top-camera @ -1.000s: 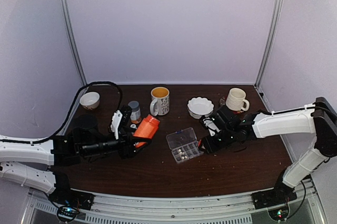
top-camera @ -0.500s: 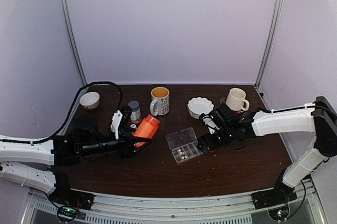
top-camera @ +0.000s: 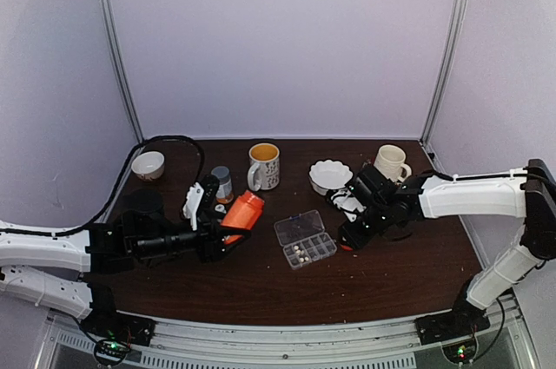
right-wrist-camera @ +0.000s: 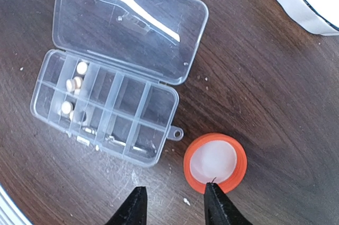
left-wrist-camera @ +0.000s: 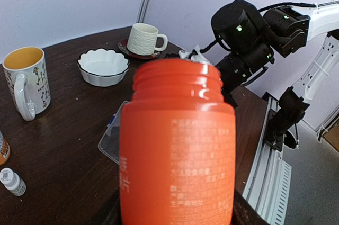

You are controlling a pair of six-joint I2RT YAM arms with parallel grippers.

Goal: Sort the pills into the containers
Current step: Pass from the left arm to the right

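The clear pill box lies open on the dark table, its lid folded back. A few pale pills sit in the compartments at its left end. In the top view the pill box lies between the two arms. My right gripper hovers open just beside the box with nothing between its fingers. An orange cap lies upside down on the table, under the right fingertip. My left gripper is shut on the uncapped orange bottle, held tilted to the left of the box.
At the back stand a yellow-lined mug, a white fluted bowl, a cream mug and a small bowl. A small grey-capped bottle is behind the orange bottle. A tiny white bottle stands near the left arm.
My right gripper has drawn a little to the right, away from the pill box, and its jaws now stand apart beside the orange cap. The left arm and bottle have not moved.
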